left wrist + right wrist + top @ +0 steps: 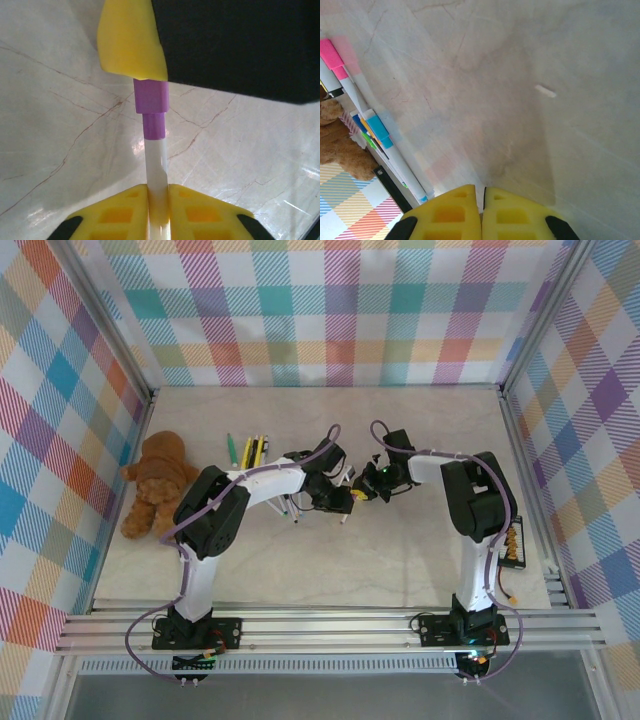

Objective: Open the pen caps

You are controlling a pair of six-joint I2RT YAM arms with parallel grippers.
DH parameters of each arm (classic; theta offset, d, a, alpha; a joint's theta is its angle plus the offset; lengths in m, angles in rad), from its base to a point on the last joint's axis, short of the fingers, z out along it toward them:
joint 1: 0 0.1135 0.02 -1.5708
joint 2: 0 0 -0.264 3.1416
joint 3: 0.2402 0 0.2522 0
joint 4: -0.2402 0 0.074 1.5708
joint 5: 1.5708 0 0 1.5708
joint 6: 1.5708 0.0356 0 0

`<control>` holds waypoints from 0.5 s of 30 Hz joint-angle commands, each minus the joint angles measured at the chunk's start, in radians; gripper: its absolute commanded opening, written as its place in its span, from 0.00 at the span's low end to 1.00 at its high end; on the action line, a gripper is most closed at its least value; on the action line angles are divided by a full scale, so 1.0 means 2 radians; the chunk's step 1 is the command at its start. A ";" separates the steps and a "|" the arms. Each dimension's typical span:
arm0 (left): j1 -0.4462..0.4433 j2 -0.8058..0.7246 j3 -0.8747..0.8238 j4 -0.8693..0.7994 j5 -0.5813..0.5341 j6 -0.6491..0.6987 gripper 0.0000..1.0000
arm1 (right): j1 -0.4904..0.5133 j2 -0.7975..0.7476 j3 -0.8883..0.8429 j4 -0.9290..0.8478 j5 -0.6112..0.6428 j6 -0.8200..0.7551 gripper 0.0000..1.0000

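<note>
Close under the left wrist camera, the left claw (156, 189) is clenched on the white barrel of a marker pen (156, 160), one yellow finger on each side. The pen juts straight ahead of it, lifted off the counter (60, 130) where nothing can drag on it. Just beyond, the pen's purple cap (151, 97) looks fully seated on the barrel, and its far end runs up under a yellow finger (131, 45) of the right claw (483, 194). That claw is clenched: in its own wrist view the two fingers press together with nothing seen between them, so whether it truly pinches the cap or only lies against it cannot be told. The arrangement reads as a two-handed pull, one claw anchoring the barrel while the other is meant to take the cap and draw it off along the pen's axis, which would explain why the two meet nose to nose over mid-counter in the overhead view. Farther back and to the left, the other pens (252, 450) lie bunched side by side on the counter, a pink cap (332, 55) and a blue cap (379, 127) among those not yet pulled. The brown teddy bear (155, 485) sits beside them, and the plaid wall (330, 310) stands behind.
</note>
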 commanded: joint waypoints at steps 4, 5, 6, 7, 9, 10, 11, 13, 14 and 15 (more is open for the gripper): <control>-0.009 0.015 0.011 0.008 0.002 -0.007 0.20 | 0.018 -0.013 -0.017 0.048 0.006 0.006 0.00; -0.009 0.015 0.010 0.009 0.002 -0.008 0.20 | 0.018 -0.015 -0.018 0.046 0.007 0.006 0.00; -0.010 0.016 0.010 0.010 0.003 -0.008 0.19 | 0.018 -0.016 -0.018 0.048 0.007 0.007 0.00; -0.010 0.016 0.011 0.009 0.002 -0.008 0.16 | 0.019 -0.017 -0.019 0.047 0.008 0.007 0.00; -0.010 0.016 0.011 0.008 0.001 -0.008 0.10 | 0.018 -0.019 -0.021 0.050 0.005 0.010 0.00; -0.010 0.017 0.012 0.007 0.002 -0.008 0.07 | 0.019 -0.019 -0.022 0.051 0.004 0.012 0.00; -0.009 0.017 0.013 0.007 0.003 -0.008 0.04 | 0.019 -0.021 -0.024 0.054 0.005 0.015 0.00; -0.010 0.018 0.013 0.007 0.006 -0.008 0.00 | 0.019 -0.025 -0.029 0.063 0.003 0.018 0.00; -0.009 0.018 0.013 0.007 0.004 -0.008 0.00 | 0.020 -0.025 -0.028 0.060 0.001 0.017 0.00; -0.010 0.017 0.011 0.009 0.001 -0.008 0.00 | 0.021 -0.025 -0.026 0.057 0.000 0.015 0.00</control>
